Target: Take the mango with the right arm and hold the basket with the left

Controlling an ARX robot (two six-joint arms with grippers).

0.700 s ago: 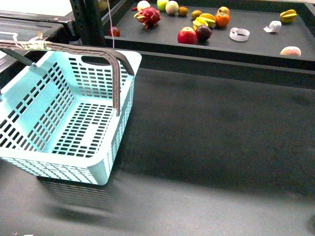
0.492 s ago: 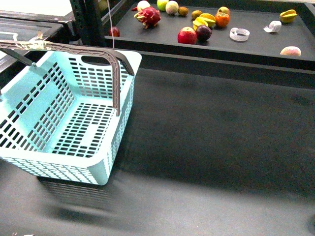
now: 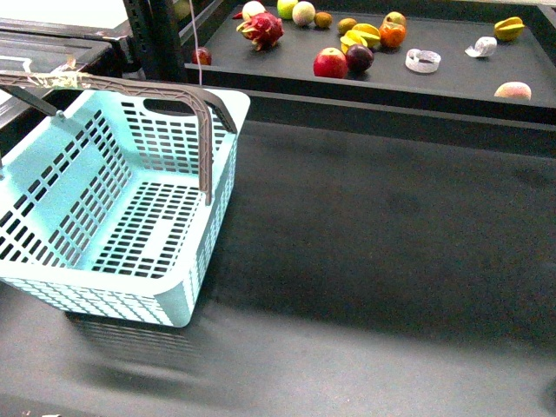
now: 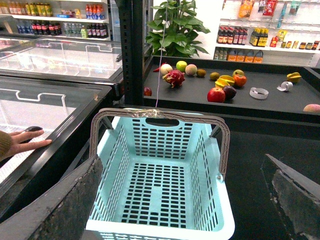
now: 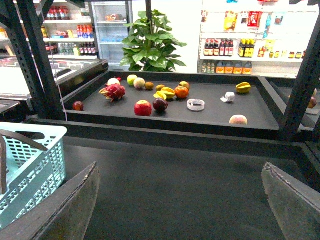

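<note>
Turquoise plastic is seen at about 9 o'clock on the dark table (image 3: pixel 373 261): the basket (image 3: pixel 130 217) stands there upright and empty, with its grey-brown handles (image 3: pixel 206 148) raised, probably so that one can be taken from above. The mango (image 3: pixel 367 34) is found well apart from it, at about 12 o'clock, on the raised shelf (image 3: pixel 452 82) behind the table. It lies among other fruit, touching a second yellow fruit and just beside the round orange fruit (image 3: pixel 393 36), so the two yellow ones are hard to separate at this size. Neither arm is shown in the front view. In the left wrist view the left gripper (image 4: pixel 182 159) is seen with its fingers spread wide and nothing between them. The basket is framed directly ahead of it but is not touched, which suggests that the approach to a handle has been lined up and not yet made. The right gripper (image 5: pixel 180 167) is likewise spread and empty, and it is pointed toward the shelf from some way off. It is judged that both grasps are yet to be done, and that the crowded fruit will require a careful reach.
</note>
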